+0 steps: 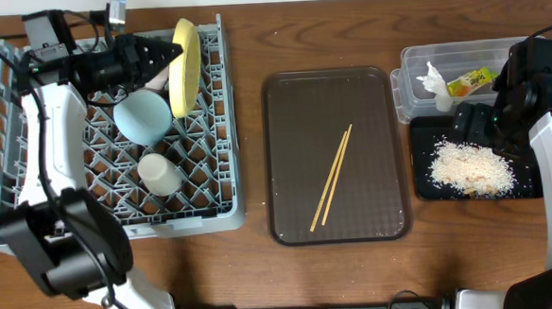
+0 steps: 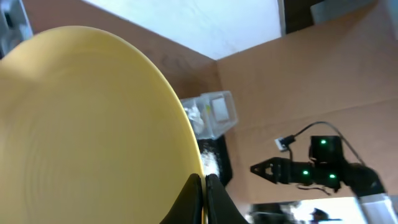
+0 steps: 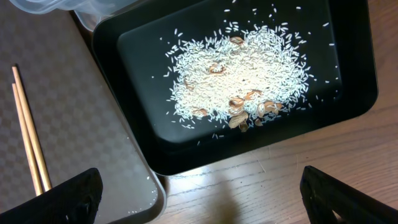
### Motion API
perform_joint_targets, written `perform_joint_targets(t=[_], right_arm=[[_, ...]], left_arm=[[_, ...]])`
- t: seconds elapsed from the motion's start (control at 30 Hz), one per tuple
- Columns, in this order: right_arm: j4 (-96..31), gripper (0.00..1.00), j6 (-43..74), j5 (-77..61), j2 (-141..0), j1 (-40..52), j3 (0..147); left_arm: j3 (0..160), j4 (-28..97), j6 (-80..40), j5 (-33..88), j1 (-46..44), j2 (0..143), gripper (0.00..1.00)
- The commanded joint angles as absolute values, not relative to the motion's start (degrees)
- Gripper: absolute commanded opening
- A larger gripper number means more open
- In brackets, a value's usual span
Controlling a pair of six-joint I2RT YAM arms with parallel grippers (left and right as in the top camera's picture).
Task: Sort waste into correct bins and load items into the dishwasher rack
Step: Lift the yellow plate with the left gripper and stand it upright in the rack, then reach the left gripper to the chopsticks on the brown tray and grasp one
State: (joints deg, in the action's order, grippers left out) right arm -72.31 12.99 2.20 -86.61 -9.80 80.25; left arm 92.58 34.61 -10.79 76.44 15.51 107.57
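Observation:
The yellow plate (image 1: 186,65) stands on edge in the grey dishwasher rack (image 1: 220,129). My left gripper (image 1: 170,54) is shut on the plate's rim (image 2: 203,199); the plate (image 2: 81,130) fills the left part of the left wrist view. The light blue bowl (image 1: 143,117) and the white cup (image 1: 160,173) lie in the rack. A pinkish bowl edge (image 1: 159,80) shows beside the plate. The chopsticks (image 1: 331,177) lie on the brown tray (image 1: 283,107). My right gripper (image 1: 470,122) is open and empty (image 3: 199,205) above the black tray (image 3: 348,81), which holds rice scraps (image 3: 239,84).
The clear tub (image 1: 413,62) at the back right holds the white tissue (image 1: 433,82) and the yellow-green wrapper (image 1: 471,81). The black tray (image 1: 422,133) sits just in front of it. The chopsticks (image 3: 28,146) and brown tray (image 3: 74,93) show in the right wrist view.

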Motion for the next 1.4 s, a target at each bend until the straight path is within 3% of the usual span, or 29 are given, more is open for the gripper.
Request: perform_joint_targets(t=[0.0,0.2,0.27,0.3,0.33,0.5,0.83,1.03,1.37], right_arm=[[-72.47,0.99,13.23,2.76,-86.59,-10.22,80.40],[-72.66,0.99,13.23,2.76,-86.59,-10.22,80.40],[-72.62,0.99,13.21,2.76,-86.59,-10.22,80.40],[-72.60,0.99,13.21,2.76,-86.59,-10.22,80.40],[-72.55,0.99,13.23,2.76,-86.59,-10.22,80.40],[-72.47,0.99,13.23,2.76,-86.59,-10.22,80.40],[-72.23,0.99,13.23,2.74,-86.59,-10.22,80.40],[-71.37,0.99,13.26,2.66,-86.59,-10.22,80.40],[-71.55,0.99,13.23,1.89,-86.59,-10.22,80.40]], left_arm=[[92.79,34.81,-11.53,79.13,16.60,110.00,0.06],[92.79,37.28,-11.46,69.25,18.90,111.87,0.06],[92.79,37.04,-11.46,68.49,19.42,111.85,0.17],[92.79,37.06,-11.49,68.49,19.64,111.85,0.41],[92.79,37.10,-11.51,68.53,19.79,111.85,0.50],[92.82,37.28,-11.51,67.40,19.81,109.54,0.78],[92.82,40.05,-11.03,45.56,15.53,92.03,0.87],[92.82,45.28,-6.24,33.76,2.68,85.91,0.90],[88.47,50.52,-6.02,18.39,-19.99,91.79,0.89]])
